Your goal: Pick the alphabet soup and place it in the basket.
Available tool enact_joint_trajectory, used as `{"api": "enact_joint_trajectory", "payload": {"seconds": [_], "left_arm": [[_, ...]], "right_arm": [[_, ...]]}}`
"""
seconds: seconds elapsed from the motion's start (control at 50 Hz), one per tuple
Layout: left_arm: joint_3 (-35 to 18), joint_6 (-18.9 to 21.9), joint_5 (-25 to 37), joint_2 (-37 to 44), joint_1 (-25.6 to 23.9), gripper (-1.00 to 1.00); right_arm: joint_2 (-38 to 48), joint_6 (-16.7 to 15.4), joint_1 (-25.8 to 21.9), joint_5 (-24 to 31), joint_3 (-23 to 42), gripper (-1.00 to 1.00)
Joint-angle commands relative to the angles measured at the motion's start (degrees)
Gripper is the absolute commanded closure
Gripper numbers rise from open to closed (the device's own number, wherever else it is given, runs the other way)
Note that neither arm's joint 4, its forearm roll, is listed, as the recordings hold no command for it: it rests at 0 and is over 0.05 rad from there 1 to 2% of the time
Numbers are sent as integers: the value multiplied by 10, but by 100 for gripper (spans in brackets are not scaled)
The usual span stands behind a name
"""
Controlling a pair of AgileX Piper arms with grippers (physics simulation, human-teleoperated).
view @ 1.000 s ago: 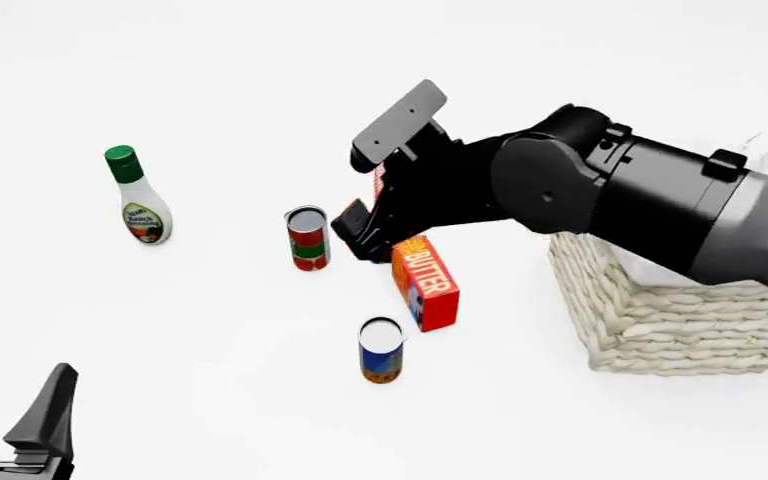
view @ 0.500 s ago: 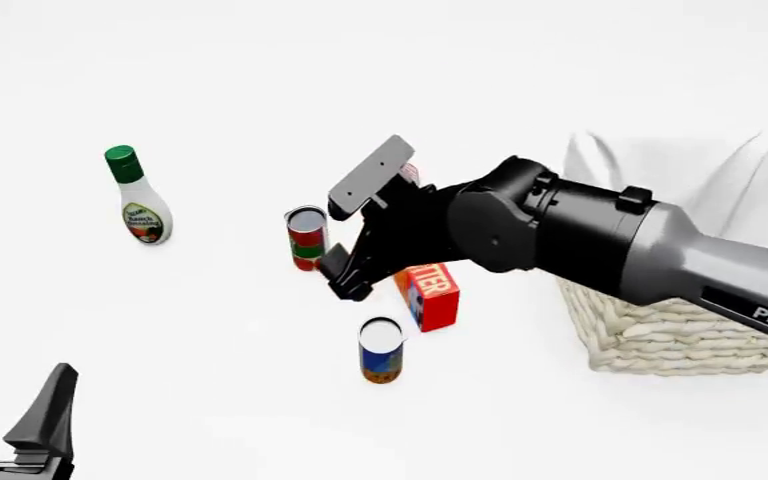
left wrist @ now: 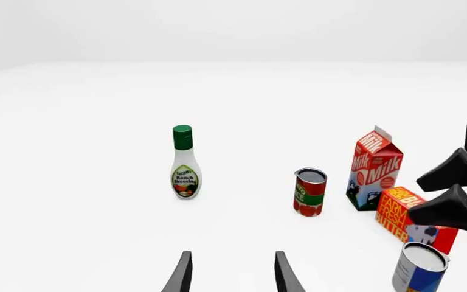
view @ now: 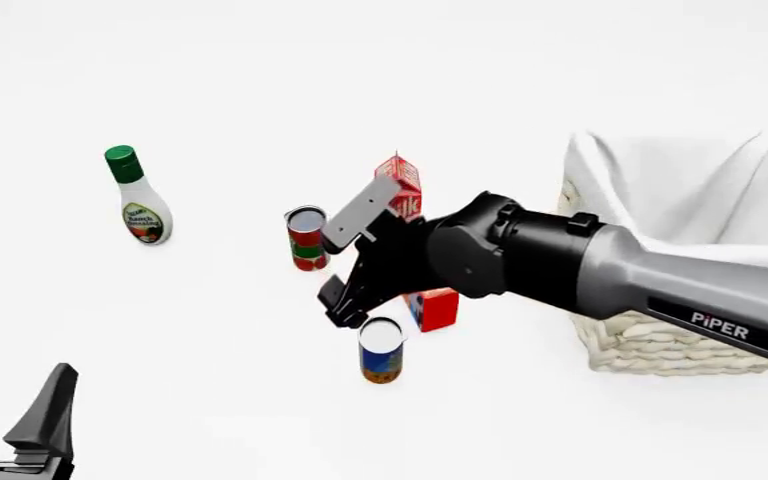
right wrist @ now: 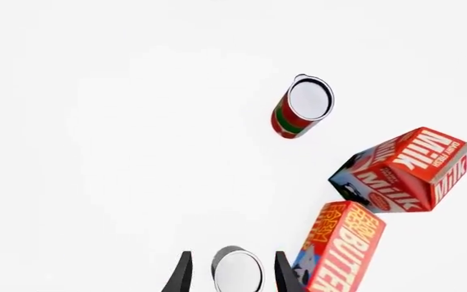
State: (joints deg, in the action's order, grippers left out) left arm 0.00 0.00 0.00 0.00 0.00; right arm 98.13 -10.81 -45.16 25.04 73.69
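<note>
White bench (view: 224, 400) runs bare in every direction, with no edge in sight, so room is not scarce except around the cluster in the middle.

Nearest, the left hand (view: 11, 405) sits low at the near left corner, fingers apart, holding nothing and well clear of everything.

Next out stands the soup can (view: 381, 351), upright, blue above and orange-brown below, pale top showing. The right hand (view: 347, 300) hangs just above and beside it, tilted down; in the right wrist view its fingers are spread and the can's top (right wrist: 238, 272) lies between them, not yet gripped. To do the grasp well, I judge the hand should come straight down until the fingers bracket the can's wall below the rim, centred, then close.

The tight side is to the right: the butter box (view: 434, 305) stands just beside the can, so one finger has little gap there. The open bench to the left is the safer side to favour.

Farther off are the red can (view: 307, 238), the milk carton (view: 402, 190) and the dressing bottle (view: 136, 197). The basket (view: 651, 345) waits at the right; lifting high should clear the butter box and its rim.
</note>
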Motion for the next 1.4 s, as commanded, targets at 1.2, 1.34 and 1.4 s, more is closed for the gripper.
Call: {"api": "enact_joint_trajectory", "payload": {"seconds": [1.2, 1.34, 1.4], "left_arm": [[0, 0, 0, 0, 0, -100], [0, 0, 0, 0, 0, -100], [0, 0, 0, 0, 0, -100]], "right_arm": [[56, -6, 36, -65, -65, -100], [65, -7, 39, -79, -76, -100], [79, 3, 31, -84, -83, -100]]}}
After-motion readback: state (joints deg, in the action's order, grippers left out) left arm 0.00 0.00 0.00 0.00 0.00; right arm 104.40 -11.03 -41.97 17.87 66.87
